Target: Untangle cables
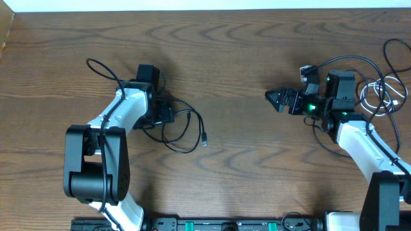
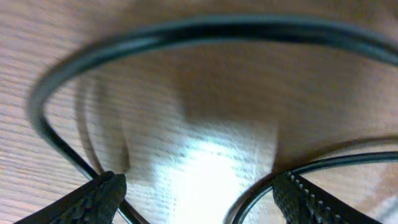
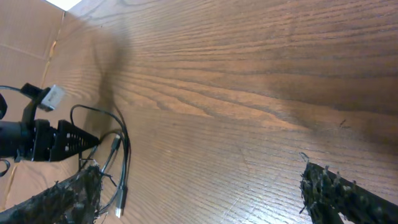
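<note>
So up close on the left wrist cam, the left tool (image 2: pixel 205 199) is spread wide and not gripping anything. It sits very close to the table (image 2: pixel 323 93) with a black cable (image 2: pixel 217 28) right under it. One thick arc sweeps across the top of the view and bends down past the left-hand fingertip (image 2: pixel 102 193), and a thinner strand curls in next to the other one. It's too blurry to tell whether the cord actually touches either tip. The right wrist cam shows the right tool (image 3: pixel 205 199) just as wide apart and empty, with only bare wood between its tips. From above, that black cable lies in a loose loop around and beside the left tool, in the left half of the table. Its small plug end (image 1: pixel 204 138) lies out to the right of the loop. The right tool points toward the middle of the table, well apart from that loop. Farther out, past the right arm (image 1: pixel 359 138) at the right edge, there's a white cable (image 1: pixel 379 96) bunched in a small coil. A second black cable (image 1: pixel 386 51) loops over and around it, so those two look crossed up.
</note>
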Motion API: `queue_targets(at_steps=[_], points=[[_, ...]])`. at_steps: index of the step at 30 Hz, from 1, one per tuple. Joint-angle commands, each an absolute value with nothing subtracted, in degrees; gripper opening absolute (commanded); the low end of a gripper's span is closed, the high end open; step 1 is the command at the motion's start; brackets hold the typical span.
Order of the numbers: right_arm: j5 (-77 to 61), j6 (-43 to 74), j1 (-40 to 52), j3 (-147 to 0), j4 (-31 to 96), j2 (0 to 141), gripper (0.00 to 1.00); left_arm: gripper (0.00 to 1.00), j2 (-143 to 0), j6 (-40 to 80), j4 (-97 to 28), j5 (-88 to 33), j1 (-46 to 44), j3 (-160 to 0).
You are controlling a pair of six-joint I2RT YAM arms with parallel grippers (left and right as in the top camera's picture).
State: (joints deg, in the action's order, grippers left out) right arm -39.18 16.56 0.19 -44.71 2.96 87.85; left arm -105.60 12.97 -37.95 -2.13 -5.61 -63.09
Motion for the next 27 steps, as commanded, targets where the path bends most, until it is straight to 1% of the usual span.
queue_targets(at_steps=[1, 7, 14, 18, 24, 27], points=[[-39.3, 17.1, 0.9, -44.4, 3.0, 88.0, 0.99, 0.82, -106.2, 8.9, -39.7, -7.8, -5.4, -63.7], [-39.3, 17.1, 0.9, -44.4, 3.0, 88.0, 0.99, 0.83, -104.2, 9.0, -42.5, -9.7, -5.4, -66.3], [-39.4, 17.1, 0.9, -44.4, 3.0, 88.0, 0.99, 0.9, -100.3, 8.5, -49.7, -9.6, -5.4, -68.9], [-39.3, 17.1, 0.9, -44.4, 3.0, 88.0, 0.99, 0.9, -100.4, 8.8, -53.2, -9.4, -5.4, -68.1], [-39.4, 17.1, 0.9, -44.4, 2.9, 88.0, 0.99, 0.9, -100.4, 10.6, -53.7, -9.3, -5.4, -64.3], [-39.4, 17.1, 0.9, -44.4, 2.9, 88.0, 0.99, 0.91, -100.4, 13.8, -53.7, -5.1, -5.4, -62.8]])
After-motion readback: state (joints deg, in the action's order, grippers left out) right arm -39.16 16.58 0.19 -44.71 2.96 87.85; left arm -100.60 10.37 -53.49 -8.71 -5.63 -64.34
